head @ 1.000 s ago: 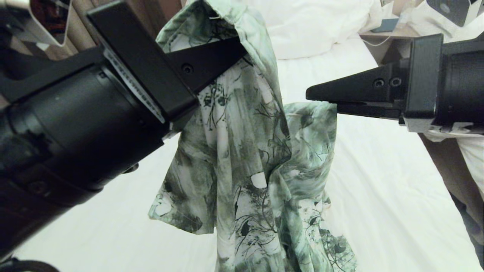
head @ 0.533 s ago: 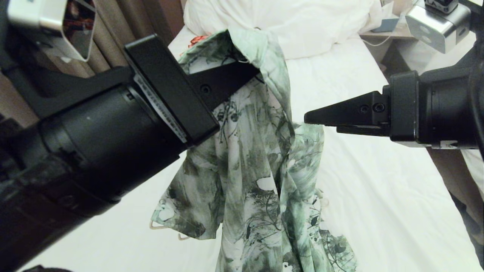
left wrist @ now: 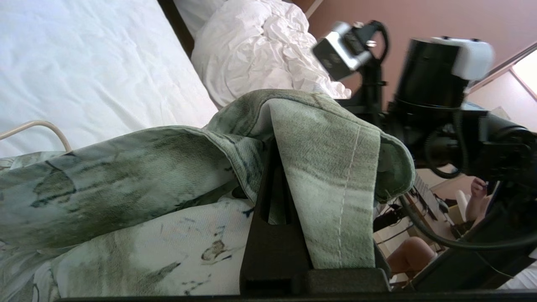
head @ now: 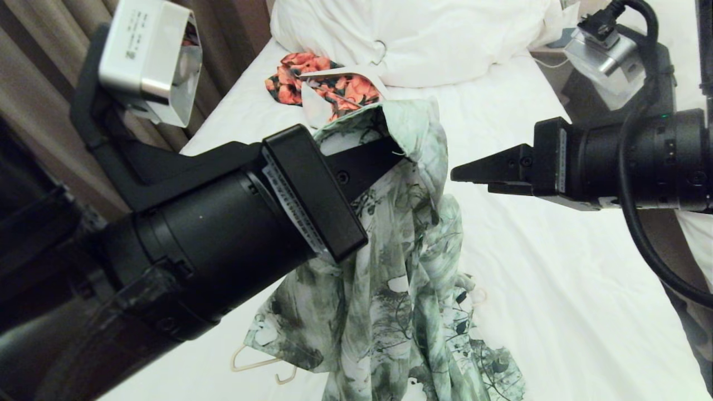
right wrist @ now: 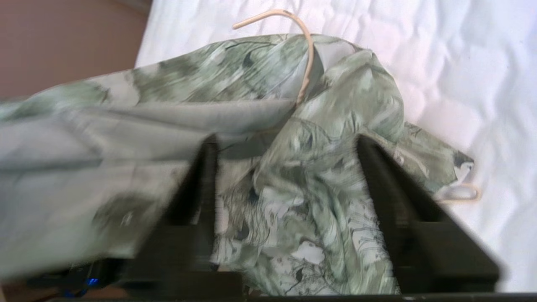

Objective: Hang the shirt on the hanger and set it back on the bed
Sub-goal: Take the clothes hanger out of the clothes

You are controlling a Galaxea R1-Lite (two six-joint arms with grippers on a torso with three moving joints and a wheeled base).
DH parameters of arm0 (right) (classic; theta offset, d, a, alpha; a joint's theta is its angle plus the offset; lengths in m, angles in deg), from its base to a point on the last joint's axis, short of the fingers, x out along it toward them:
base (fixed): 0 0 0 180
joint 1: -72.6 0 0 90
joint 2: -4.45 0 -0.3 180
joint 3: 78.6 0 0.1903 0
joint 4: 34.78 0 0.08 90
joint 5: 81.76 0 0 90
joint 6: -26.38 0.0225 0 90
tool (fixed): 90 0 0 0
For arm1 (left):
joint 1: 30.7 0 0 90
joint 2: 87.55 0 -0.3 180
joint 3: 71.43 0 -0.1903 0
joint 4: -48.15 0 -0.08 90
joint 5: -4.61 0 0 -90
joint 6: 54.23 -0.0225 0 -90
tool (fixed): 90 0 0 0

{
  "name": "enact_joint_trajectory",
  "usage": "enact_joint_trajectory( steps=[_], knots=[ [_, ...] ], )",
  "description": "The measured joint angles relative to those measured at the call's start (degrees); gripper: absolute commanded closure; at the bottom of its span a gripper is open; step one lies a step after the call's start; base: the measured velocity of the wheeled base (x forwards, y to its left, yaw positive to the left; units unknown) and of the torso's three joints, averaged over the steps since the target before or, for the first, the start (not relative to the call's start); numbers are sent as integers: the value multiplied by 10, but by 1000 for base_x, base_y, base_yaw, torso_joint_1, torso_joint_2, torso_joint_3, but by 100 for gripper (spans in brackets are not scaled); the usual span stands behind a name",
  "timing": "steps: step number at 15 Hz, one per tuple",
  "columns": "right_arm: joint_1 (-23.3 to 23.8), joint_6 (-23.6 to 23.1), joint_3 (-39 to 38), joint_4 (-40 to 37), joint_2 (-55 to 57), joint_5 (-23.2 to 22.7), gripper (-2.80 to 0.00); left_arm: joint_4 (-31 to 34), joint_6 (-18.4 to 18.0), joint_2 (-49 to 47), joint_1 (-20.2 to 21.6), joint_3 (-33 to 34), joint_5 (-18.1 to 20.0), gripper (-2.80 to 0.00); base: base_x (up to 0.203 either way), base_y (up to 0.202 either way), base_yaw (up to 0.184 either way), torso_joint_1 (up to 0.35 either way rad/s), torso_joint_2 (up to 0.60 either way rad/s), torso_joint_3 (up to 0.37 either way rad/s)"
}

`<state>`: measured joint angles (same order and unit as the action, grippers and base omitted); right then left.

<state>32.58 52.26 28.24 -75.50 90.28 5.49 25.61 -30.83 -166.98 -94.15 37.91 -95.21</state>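
Note:
The green-and-white flowered shirt (head: 401, 267) hangs by its collar from my left gripper (head: 398, 153), which is shut on the fabric above the bed (head: 557, 289). Its lower part rests crumpled on the white sheet. In the left wrist view the collar fold (left wrist: 327, 176) drapes over the closed left gripper (left wrist: 270, 147). My right gripper (head: 454, 174) is open just right of the collar, apart from it. In its wrist view the shirt (right wrist: 319, 201) lies beyond the open right gripper (right wrist: 285, 140). The cream wire hanger (head: 262, 365) lies mostly under the shirt, its hook (right wrist: 308, 54) sticking out.
An orange-and-black floral garment (head: 328, 83) on a white hanger lies near the pillow and duvet (head: 434, 39) at the bed's head. Curtains (head: 33, 83) stand on the left, a nightstand (head: 562, 50) at the right. A second bed (left wrist: 260, 54) and a person's leg (left wrist: 409, 253) show beyond.
My left gripper has lowered the collar and carried it slightly right, uncovering the floral garment behind and the hanger's end below. My right gripper has sunk a little.

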Motion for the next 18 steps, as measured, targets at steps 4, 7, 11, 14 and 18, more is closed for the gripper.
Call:
enact_joint_trajectory(
  steps=[4, 7, 11, 14, 18],
  knots=[
    [4, -32, 42, -1, 52, 1, 0, 0, -1, 0, 0, -2, 0, 0, 0, 0, 0, 0, 0, 0],
    [5, -50, 83, -1, 98, 2, 0, 0, -1, 1, 0, -2, -1, 0, 0, 0, 0, 0, 0, 0],
    [5, -80, 142, -19, 146, 17, 0, 0, -1, 3, 0, -3, -2, 0, 0, 0, 0, 0, 0, 0],
    [4, -129, 176, -44, 179, 20, -280, 0, -1, 3, 0, -3, -1, 0, 0, 0, 0, 0, 0, 0],
    [4, -178, 195, -41, 210, 25, -280, 0, -1, 3, 0, -3, -1, 0, 0, 0, 0, 0, 0, 0]
  ],
)
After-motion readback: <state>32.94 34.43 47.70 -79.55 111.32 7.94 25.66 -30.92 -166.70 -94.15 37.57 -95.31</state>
